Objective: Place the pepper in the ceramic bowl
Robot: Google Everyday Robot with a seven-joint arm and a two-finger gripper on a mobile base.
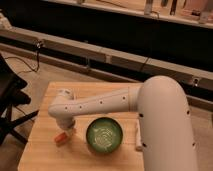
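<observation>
The pepper (61, 139) is a small orange-red tapered thing held in my gripper just above the wooden table (40, 155), left of the bowl. The ceramic bowl (104, 135) is round, glossy green with a lighter swirl inside and a dark rim, and sits near the table's middle front. My gripper (67, 132) hangs from the white arm's wrist, gripping the pepper's right end and just left of the bowl. The wrist hides most of the gripper.
My white arm (150, 115) reaches across the table from the right and covers the table's right side. A white strip (138, 136) lies right of the bowl. A dark chair (10, 100) stands left of the table. A long bench runs behind.
</observation>
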